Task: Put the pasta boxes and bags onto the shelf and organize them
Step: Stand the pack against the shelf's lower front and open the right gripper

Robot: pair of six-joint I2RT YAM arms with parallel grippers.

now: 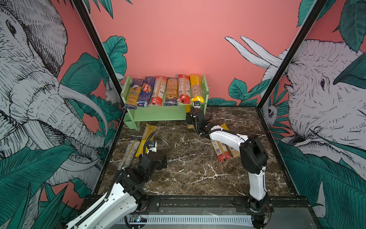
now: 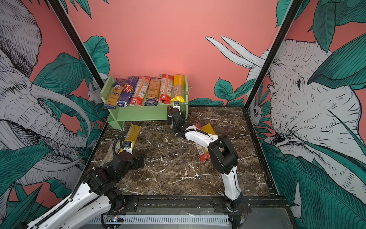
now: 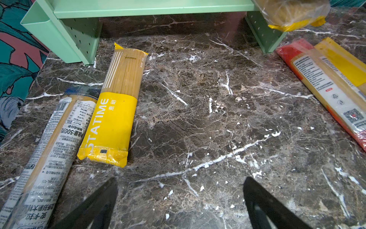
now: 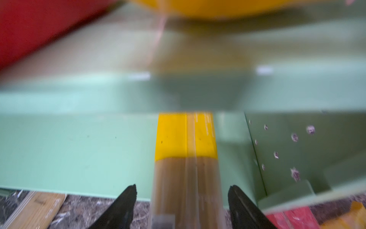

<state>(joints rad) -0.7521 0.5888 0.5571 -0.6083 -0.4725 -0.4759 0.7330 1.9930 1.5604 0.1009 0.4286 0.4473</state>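
Note:
The mint-green shelf [image 1: 158,114] stands at the back of the marble table, with several pasta packs [image 1: 164,90] side by side on its top tier. In the right wrist view a yellow-banded pack [image 4: 186,138] lies lengthwise on the lower tier [image 4: 79,148]. My right gripper [image 4: 183,186] straddles its near end, open, with a gap on each side. My left gripper [image 3: 180,178] hangs open over bare marble, with nothing between its fingers. Just left of it lie a yellow pack [image 3: 116,111] and a grey-labelled pack [image 3: 53,148].
A red-ended pack [image 3: 309,79] and a yellow one [image 3: 346,67] lie together on the right of the table, partly under the right arm [image 1: 227,136] in both top views. Black frame posts and printed walls close in both sides. The shelf's peg-holed side panel [image 4: 297,148] stands close to the right gripper.

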